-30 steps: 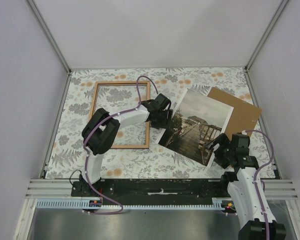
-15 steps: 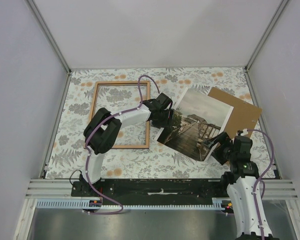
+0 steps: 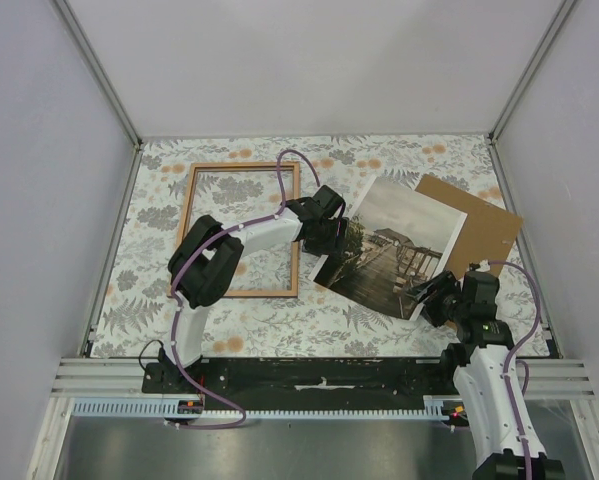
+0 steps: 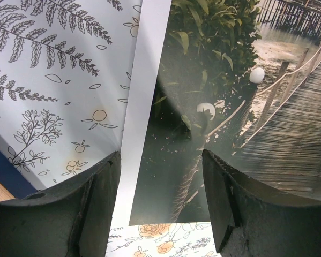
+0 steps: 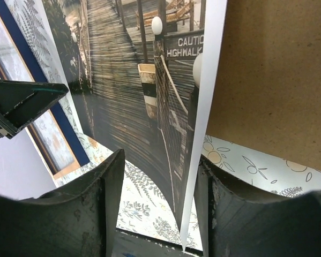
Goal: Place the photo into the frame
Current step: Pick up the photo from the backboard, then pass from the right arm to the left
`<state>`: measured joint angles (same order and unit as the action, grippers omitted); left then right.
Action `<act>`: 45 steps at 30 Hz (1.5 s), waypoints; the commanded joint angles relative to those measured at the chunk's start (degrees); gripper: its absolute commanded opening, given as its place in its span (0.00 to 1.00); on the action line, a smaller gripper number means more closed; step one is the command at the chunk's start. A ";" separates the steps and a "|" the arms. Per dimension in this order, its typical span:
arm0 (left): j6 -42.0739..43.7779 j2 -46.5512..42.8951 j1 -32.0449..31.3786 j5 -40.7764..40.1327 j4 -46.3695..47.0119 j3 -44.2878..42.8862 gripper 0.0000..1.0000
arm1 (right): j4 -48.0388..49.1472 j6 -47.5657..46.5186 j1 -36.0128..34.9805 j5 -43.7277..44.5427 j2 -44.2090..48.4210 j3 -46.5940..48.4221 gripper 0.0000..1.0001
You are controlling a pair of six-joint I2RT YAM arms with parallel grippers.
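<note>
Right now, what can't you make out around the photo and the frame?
Top view: the left arm covers the middle of the frame's right rail and part of the photo's left edge.
Top view: the backing board's left part lies under the photo.
Right wrist view: most of the frame runs off the left edge.
Left wrist view: whether the left jaws touch the photo; too close to tell.

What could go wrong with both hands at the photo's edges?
1. The right hand sits open around the near corner of the photo; closing there could crease the paper.
2. The photo overlaps the backing board, so pulling it toward the frame might drag the board.
3. The left hand straddles the opposite edge; uneven pulls could buckle the print.
</note>
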<state>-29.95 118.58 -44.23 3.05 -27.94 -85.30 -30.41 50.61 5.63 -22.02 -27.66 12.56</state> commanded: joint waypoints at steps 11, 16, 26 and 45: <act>6.92 -7.47 -1.56 -6.29 -4.58 -2.07 0.72 | -4.38 -4.64 0.08 4.09 -5.29 8.70 0.00; 11.14 -17.14 -7.96 -14.28 -4.58 0.12 0.75 | -10.26 -7.36 0.00 5.67 -9.51 17.57 0.00; 13.69 -31.39 -22.65 -23.79 -2.12 3.82 0.75 | -19.15 -9.66 -7.01 10.32 -20.84 41.82 0.00; 29.69 -35.18 -31.01 -30.91 18.80 11.29 0.73 | -34.88 -5.26 -22.06 20.26 -45.81 75.76 0.00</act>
<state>-6.24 82.89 -75.09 -26.41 -17.50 -73.69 -61.41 44.51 -15.68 -3.62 -71.55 83.02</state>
